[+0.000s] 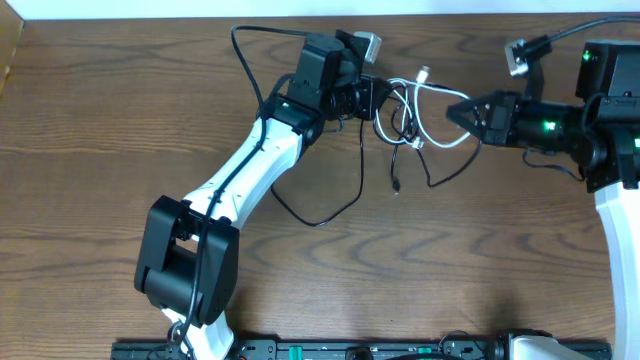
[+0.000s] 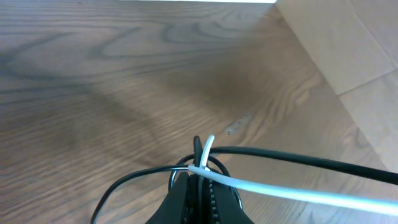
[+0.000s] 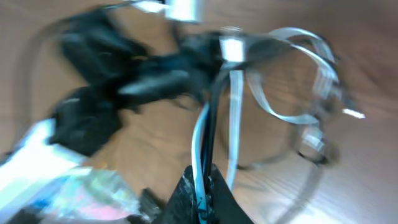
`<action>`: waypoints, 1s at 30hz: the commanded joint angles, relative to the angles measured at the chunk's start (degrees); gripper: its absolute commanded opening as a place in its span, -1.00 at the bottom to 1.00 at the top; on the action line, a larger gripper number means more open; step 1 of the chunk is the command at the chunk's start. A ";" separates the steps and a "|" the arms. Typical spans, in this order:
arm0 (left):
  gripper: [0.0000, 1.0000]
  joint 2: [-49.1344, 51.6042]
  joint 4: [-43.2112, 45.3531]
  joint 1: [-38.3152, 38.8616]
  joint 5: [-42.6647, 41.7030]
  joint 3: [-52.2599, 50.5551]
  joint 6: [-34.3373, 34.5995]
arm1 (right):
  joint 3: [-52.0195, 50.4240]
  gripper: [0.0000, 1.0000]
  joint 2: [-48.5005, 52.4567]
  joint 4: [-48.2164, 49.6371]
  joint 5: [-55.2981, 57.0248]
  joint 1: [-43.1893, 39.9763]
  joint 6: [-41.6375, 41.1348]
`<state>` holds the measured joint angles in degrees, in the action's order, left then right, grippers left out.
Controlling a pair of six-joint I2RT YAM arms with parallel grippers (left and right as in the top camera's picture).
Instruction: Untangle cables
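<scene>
Left fingers [image 2: 185, 200] and right fingers [image 3: 221, 203], closed tight, each pinch white cable [image 2: 280, 188] and black cable [image 2: 298, 159].

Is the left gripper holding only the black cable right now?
No, the left gripper pinches both the white cable and the black cable between its fingers.

Left tool [image 1: 383, 99] and right tool [image 1: 451, 111] face each other, tips near, both clamped closed
</scene>
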<state>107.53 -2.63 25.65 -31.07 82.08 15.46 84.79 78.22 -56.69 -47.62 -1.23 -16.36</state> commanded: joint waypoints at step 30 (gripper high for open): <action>-0.85 -28.44 -7.52 -2.86 -13.62 -0.09 0.09 | -2.84 0.35 12.31 -4.37 19.12 -0.22 9.99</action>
<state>80.38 -11.62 22.96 -35.46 81.89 15.25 81.82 90.56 -61.91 -17.89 -1.39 -14.87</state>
